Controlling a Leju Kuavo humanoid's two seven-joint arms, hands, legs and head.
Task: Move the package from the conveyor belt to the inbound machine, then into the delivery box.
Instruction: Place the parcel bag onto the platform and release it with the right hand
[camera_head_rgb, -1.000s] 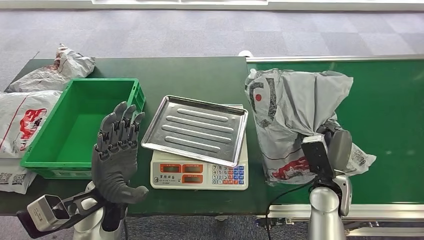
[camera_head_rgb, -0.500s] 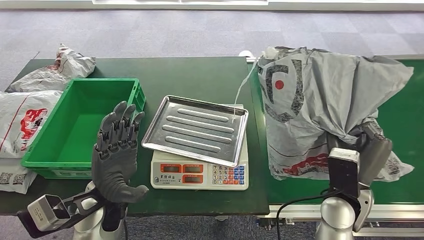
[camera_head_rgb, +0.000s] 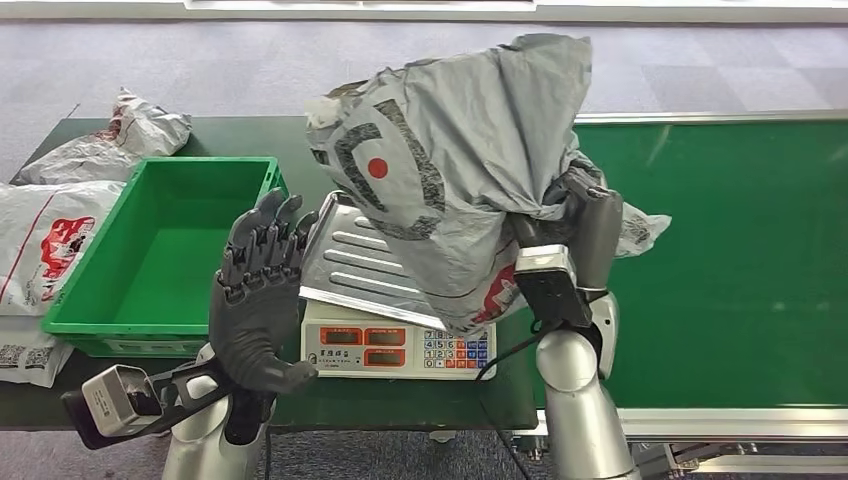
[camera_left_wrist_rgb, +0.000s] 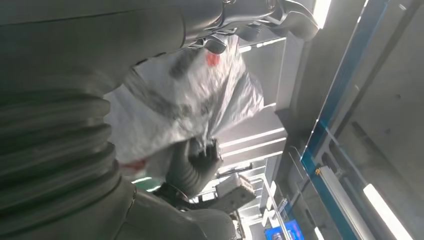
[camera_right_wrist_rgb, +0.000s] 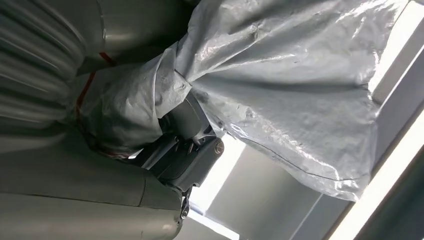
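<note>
A large grey plastic package (camera_head_rgb: 450, 170) with black and red print hangs in the air over the scale's steel tray (camera_head_rgb: 350, 260). My right hand (camera_head_rgb: 585, 225) grips its crumpled right side, and the bag (camera_right_wrist_rgb: 280, 85) bunches around the fingers in the right wrist view. The scale (camera_head_rgb: 398, 345) with red displays and a keypad stands on the green table. My left hand (camera_head_rgb: 258, 290) is raised upright with fingers spread, holding nothing, between the green crate (camera_head_rgb: 160, 250) and the scale. The left wrist view shows the package (camera_left_wrist_rgb: 180, 105) and my right hand (camera_left_wrist_rgb: 192, 165) beyond it.
The green conveyor belt (camera_head_rgb: 740, 260) stretches to the right of the scale. Other grey parcels (camera_head_rgb: 60, 220) lie at the table's left end beside the crate. Grey carpet floor lies beyond the table.
My right hand has carried the package leftward and upward, off the conveyor belt, to above the scale tray. My left hand has shifted slightly right and up, still spread.
</note>
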